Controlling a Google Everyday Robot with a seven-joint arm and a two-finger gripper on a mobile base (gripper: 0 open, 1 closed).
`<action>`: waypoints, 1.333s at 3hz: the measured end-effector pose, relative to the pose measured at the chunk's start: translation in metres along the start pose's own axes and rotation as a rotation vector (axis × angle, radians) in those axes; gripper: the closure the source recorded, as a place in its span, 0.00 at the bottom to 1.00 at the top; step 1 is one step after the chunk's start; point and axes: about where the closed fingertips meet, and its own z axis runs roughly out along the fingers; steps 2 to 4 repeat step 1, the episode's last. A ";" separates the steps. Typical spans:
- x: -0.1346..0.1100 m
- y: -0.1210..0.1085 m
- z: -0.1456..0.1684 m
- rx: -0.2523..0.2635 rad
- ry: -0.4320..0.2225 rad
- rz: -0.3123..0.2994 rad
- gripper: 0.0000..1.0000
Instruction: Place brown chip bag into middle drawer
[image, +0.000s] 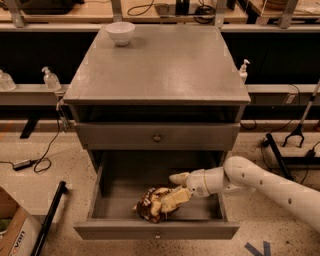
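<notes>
The brown chip bag (150, 205) lies crumpled on the floor of the pulled-out middle drawer (115, 229), near its front centre. My gripper (173, 188) reaches into the drawer from the right on a white arm. Its fingers are spread apart. One finger (178, 177) is clear of the bag, and the other lies over the bag's right end. The drawer's small knob (158, 234) shows on its front panel.
The closed upper drawer front (200, 137) sits directly above the open drawer. A white bowl (120, 32) stands at the back left of the cabinet top (160, 70). Soap bottles (50, 78) stand on side shelves. A cardboard box (15, 232) and a black pole (49, 220) lie on the floor at left.
</notes>
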 end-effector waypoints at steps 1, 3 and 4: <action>0.000 0.000 0.001 -0.002 0.000 0.000 0.00; 0.000 0.000 0.001 -0.002 0.000 0.000 0.00; 0.000 0.000 0.001 -0.002 0.000 0.000 0.00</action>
